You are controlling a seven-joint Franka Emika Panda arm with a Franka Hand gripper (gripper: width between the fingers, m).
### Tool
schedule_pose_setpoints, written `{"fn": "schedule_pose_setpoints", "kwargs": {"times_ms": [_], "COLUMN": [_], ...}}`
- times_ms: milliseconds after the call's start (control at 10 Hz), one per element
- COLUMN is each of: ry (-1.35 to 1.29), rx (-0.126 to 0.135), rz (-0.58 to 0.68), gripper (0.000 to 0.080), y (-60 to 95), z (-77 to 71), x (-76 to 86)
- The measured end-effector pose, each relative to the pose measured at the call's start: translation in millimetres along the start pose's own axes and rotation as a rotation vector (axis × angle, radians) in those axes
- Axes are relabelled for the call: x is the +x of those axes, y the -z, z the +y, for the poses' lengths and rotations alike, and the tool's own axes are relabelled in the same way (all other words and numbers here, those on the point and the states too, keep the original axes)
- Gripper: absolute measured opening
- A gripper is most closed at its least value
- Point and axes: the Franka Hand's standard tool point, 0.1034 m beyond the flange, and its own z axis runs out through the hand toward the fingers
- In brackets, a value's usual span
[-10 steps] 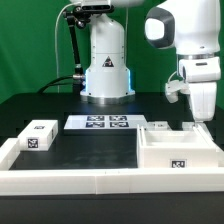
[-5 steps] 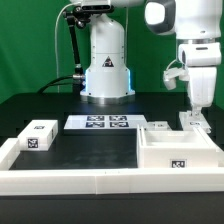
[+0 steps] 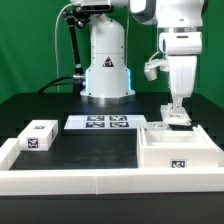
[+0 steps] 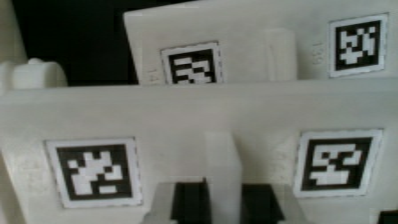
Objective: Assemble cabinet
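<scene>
White plastic fills my wrist view: two separate panels show close up, with two black-and-white tags on each. Two dark fingers point(image 4: 187, 205) of the tool point(image 4: 217, 190) sit close together with a thin pale strip between them. They are pinching that strip.

In the exterior view the cabinet point(image 3: 165, 165) lies on the black desk point(image 3: 90, 150), just beside the marker board point(image 3: 100, 123) on the exterior view's right, open side up, one tag on its near wall. The tool point(image 3: 176, 113) hangs behind the cabinet, further to the exterior view's right of the marker board. A small tagged white block point(image 3: 38, 135) rests to the exterior view's left of the marker board. A long white rail point(image 3: 60, 180) runs in front of the marker board.
</scene>
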Motion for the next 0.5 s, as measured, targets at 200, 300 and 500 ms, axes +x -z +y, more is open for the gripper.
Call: {"fn": "schedule_pose_setpoints", "kwargs": {"times_ms": [200, 300, 500], "ry": [-0.001, -0.003, -0.007], "rx": [0.001, -0.001, -0.009], "rz": [0.006, 0.009, 0.009], "gripper": [0.007, 0.007, 0.007], "y": [-3.7, -3.7, 0.3], "z": [3.0, 6.5, 14.9], "x": [2.4, 3.5, 4.4]}}
